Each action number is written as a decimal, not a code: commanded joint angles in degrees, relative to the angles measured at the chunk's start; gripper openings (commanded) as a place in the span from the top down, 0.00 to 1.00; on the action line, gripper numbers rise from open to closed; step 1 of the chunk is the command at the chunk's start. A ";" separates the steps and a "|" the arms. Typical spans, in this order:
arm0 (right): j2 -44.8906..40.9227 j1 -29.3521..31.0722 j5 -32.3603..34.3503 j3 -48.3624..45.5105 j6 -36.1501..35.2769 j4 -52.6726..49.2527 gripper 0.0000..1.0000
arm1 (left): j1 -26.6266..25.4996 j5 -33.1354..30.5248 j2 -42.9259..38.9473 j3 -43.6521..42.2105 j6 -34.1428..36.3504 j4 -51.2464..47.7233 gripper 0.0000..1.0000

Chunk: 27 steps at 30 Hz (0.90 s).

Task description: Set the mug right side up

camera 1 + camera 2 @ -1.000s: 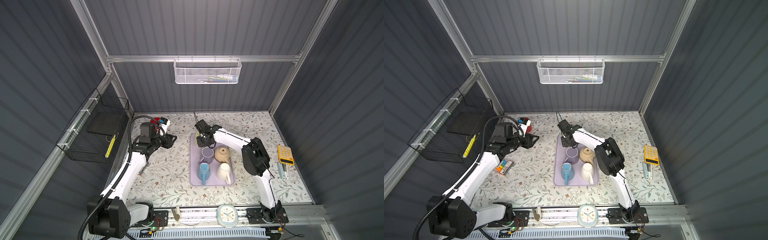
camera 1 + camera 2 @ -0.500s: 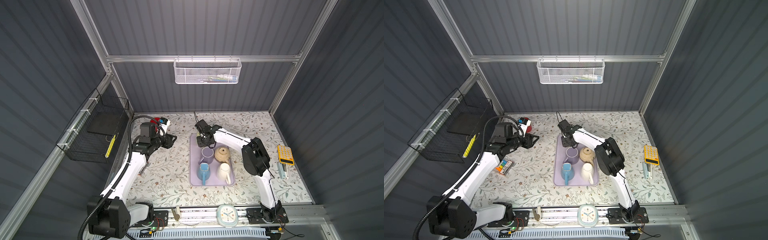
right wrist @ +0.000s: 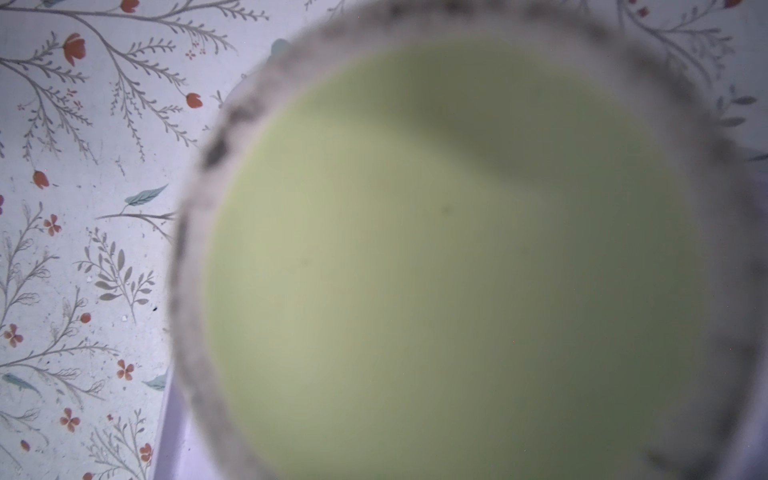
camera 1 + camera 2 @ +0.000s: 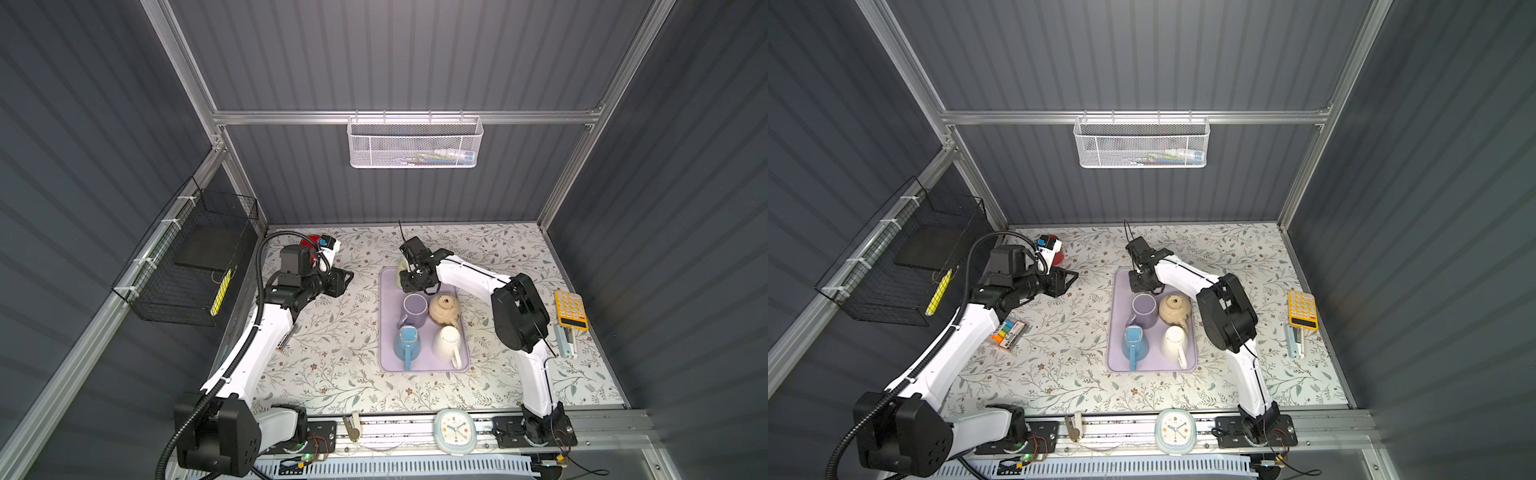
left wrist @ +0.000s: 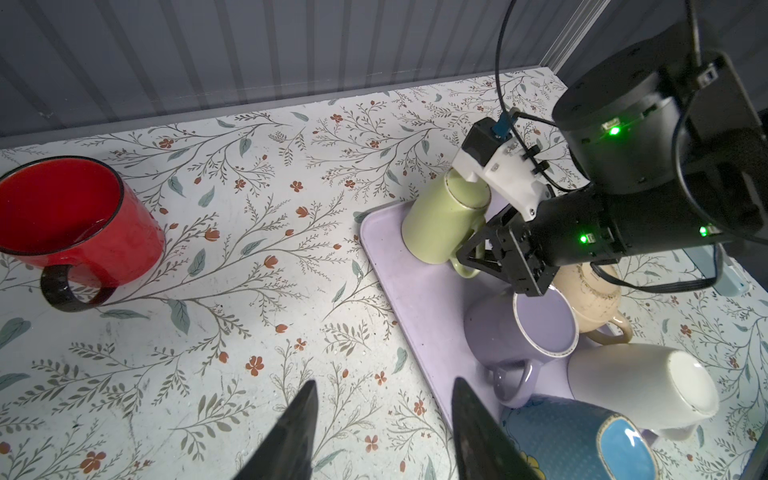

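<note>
A pale green mug (image 5: pixel 440 220) stands base up in the far left corner of the lavender tray (image 5: pixel 415 291). Its handle is low on the side facing the other mugs. In the left wrist view my right gripper (image 5: pixel 473 257) is shut on that handle. The mug's blurred base (image 3: pixel 436 270) fills the right wrist view and hides the jaws there. In a top view the right gripper (image 4: pixel 417 280) covers most of the green mug (image 4: pixel 401 270). My left gripper (image 5: pixel 382 399) hovers open over the tablecloth left of the tray, holding nothing, and also shows in a top view (image 4: pixel 347 276).
On the tray stand a lavender mug (image 4: pixel 414 309), a beige pot (image 4: pixel 444 309), a blue mug (image 4: pixel 406 343) and a white mug (image 4: pixel 446 340). A red mug (image 5: pixel 79 224) sits upright at the back left. A yellow calculator (image 4: pixel 571 309) lies at the right edge.
The right gripper's jaws have closed in on the green mug's handle. The right arm has shifted slightly; the left arm has not.
</note>
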 commanded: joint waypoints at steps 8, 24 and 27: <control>-4.68 -1.37 -0.40 -0.62 -3.36 0.50 0.96 | -0.16 0.16 0.54 -0.92 1.12 0.18 0.48; -8.41 -2.42 1.57 0.16 -6.41 -0.67 0.96 | -0.16 0.10 0.97 -0.92 1.02 0.35 0.49; -9.18 -2.43 1.55 0.12 -6.64 -0.76 0.96 | -0.18 0.05 1.18 -1.00 1.06 0.49 0.49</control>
